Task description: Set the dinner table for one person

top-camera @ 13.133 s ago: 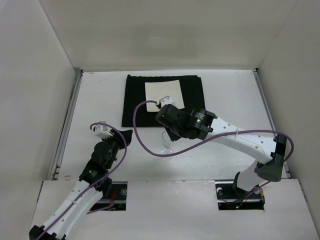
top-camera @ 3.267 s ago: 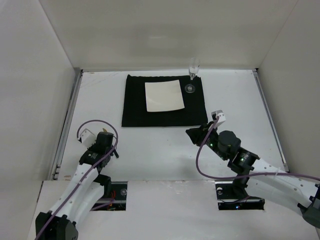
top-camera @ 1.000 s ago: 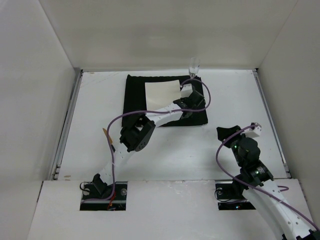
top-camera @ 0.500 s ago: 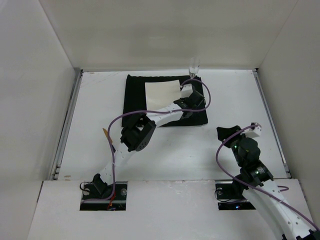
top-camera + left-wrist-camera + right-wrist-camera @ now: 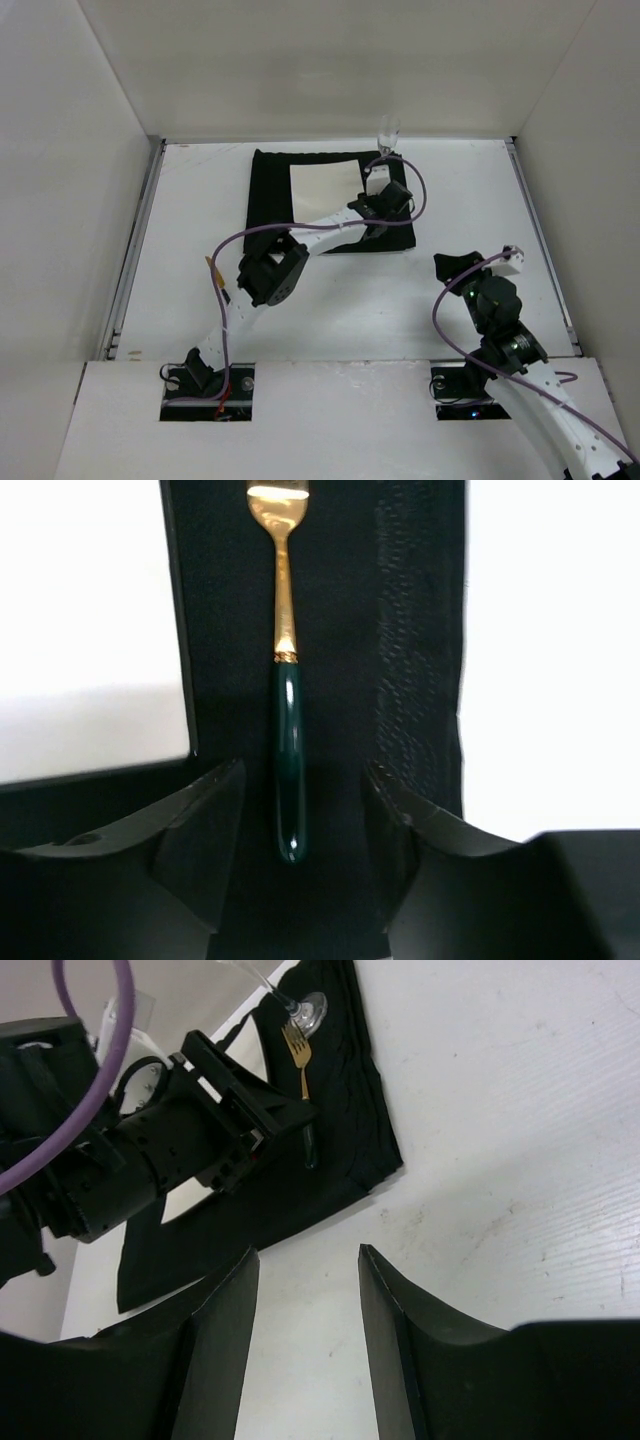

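On the white dinner table [image 5: 200,200] lies a black placemat [image 5: 270,215] with a square white plate [image 5: 325,190]. A fork [image 5: 290,770], with a green handle and gold tines, lies flat on the placemat's right strip beside the plate [image 5: 90,630]. My left gripper [image 5: 305,780] is low over it and open, its fingers on either side of the handle end without touching. In the top view the left gripper [image 5: 385,200] hides the fork. A wine glass [image 5: 387,130] stands at the placemat's far right corner. My right gripper [image 5: 308,1260] is open and empty over bare table.
The right gripper [image 5: 450,265] hangs near the front right, clear of the placemat [image 5: 250,1210]. The left arm [image 5: 265,275] reaches across the table's middle to the mat. Metal rails [image 5: 135,250] and white walls border the table.
The left gripper's jaws have spread apart and let go of the fork, which now rests on the placemat. The right arm has moved to the right and lower.
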Action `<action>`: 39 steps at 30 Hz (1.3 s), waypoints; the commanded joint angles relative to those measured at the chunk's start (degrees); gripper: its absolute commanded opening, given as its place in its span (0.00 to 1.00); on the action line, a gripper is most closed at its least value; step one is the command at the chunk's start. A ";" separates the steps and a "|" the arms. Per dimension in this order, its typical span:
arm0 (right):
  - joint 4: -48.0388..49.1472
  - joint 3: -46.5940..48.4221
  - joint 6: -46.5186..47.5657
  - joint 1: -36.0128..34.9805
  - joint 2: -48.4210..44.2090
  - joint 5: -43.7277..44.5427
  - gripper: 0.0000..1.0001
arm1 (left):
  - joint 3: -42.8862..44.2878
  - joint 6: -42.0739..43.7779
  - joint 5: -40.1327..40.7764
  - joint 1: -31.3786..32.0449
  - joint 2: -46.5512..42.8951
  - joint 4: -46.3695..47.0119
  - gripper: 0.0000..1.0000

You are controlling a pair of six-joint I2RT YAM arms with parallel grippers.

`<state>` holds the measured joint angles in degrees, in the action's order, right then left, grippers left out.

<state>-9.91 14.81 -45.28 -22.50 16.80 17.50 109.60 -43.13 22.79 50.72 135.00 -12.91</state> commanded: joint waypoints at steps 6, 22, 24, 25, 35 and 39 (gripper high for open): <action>1.04 -0.57 -0.25 0.22 -2.91 0.26 0.50 | -6.41 7.36 5.95 2.41 -18.27 7.10 0.48; 3.67 0.22 0.45 -1.62 2.27 -2.38 0.18 | -63.51 -6.68 13.60 -12.77 -72.64 -5.60 0.21; 3.93 0.22 0.63 -2.06 2.36 -2.64 0.20 | -70.02 -9.94 11.94 -17.78 -80.65 -12.90 0.29; 4.20 0.22 0.72 -2.67 2.62 -2.64 0.22 | -73.01 -10.82 10.89 -19.98 -84.25 -15.72 0.32; 5.87 0.40 1.24 -5.05 4.65 -2.82 0.31 | -84.73 -12.33 3.85 -27.04 -93.17 -20.76 0.37; 6.13 0.57 1.42 -5.58 5.35 -2.82 0.32 | -84.99 -12.76 3.49 -25.81 -89.48 -18.56 0.38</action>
<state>-7.99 14.09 -44.77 -27.29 21.87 14.96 25.08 -54.57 27.16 24.16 44.23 -32.80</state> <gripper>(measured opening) 0.312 0.375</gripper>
